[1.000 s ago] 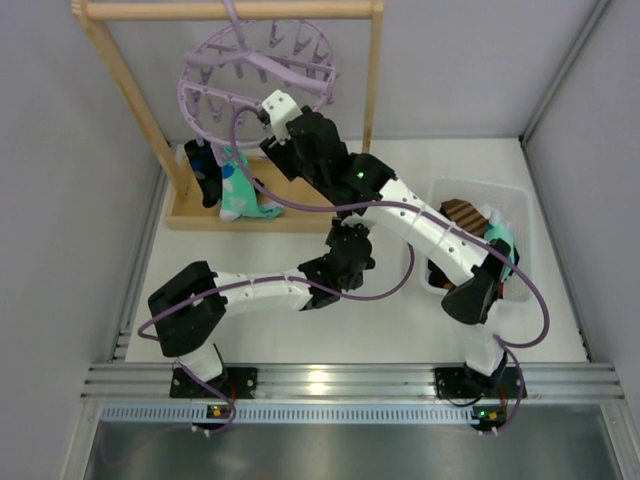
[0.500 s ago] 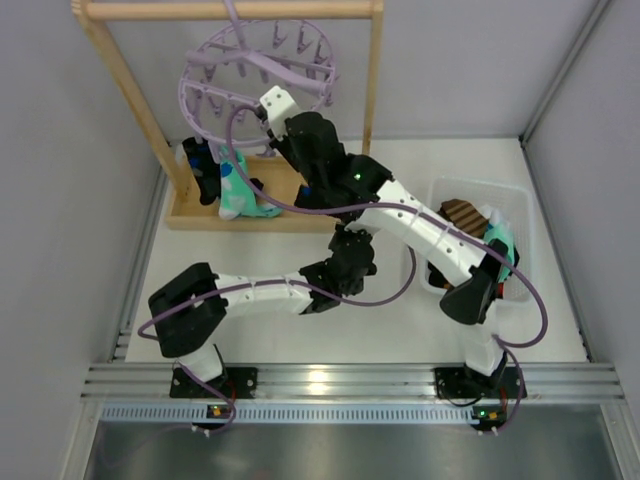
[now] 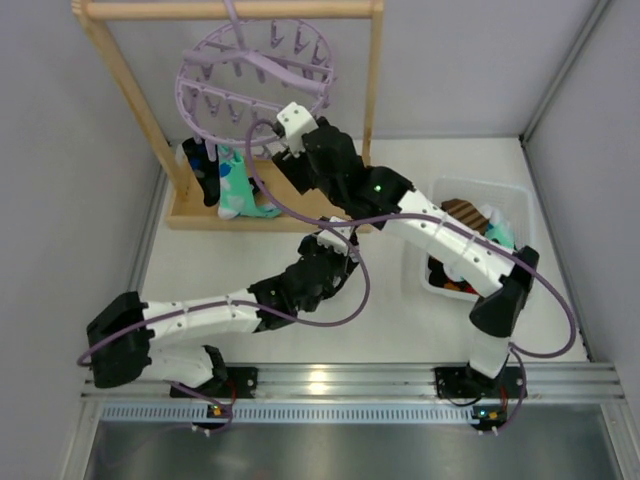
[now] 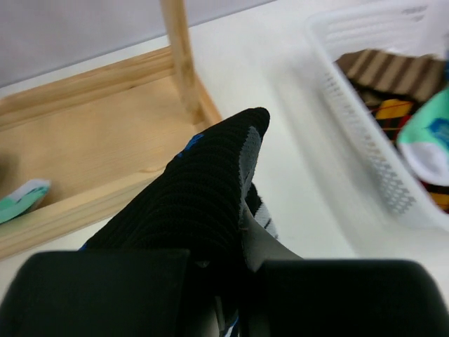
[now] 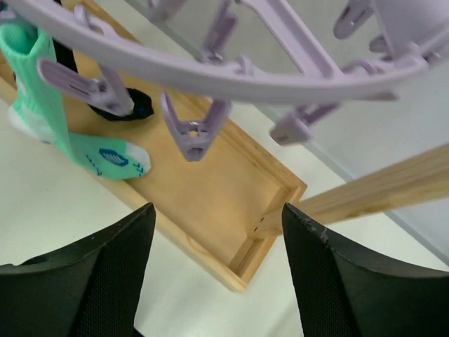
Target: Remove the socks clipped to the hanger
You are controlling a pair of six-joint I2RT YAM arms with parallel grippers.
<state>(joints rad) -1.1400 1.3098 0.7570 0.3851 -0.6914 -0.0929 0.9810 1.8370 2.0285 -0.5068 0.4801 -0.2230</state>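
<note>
The left hand (image 4: 226,281) pinches a black sock (image 4: 200,186) above the middle of the table (image 3: 390,320). The right hand (image 5: 217,274) hangs spread beneath the hanger (image 5: 210,76).

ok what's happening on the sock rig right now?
The arms are emptying the lilac clip hanger. The left gripper is shut on a black sock, held over the table between the wooden rack and the white basket, which already holds a brown striped sock and others. The right gripper is open just under the hanger's pegs, holding nothing. A teal sock and a second black sock still hang clipped.
</note>
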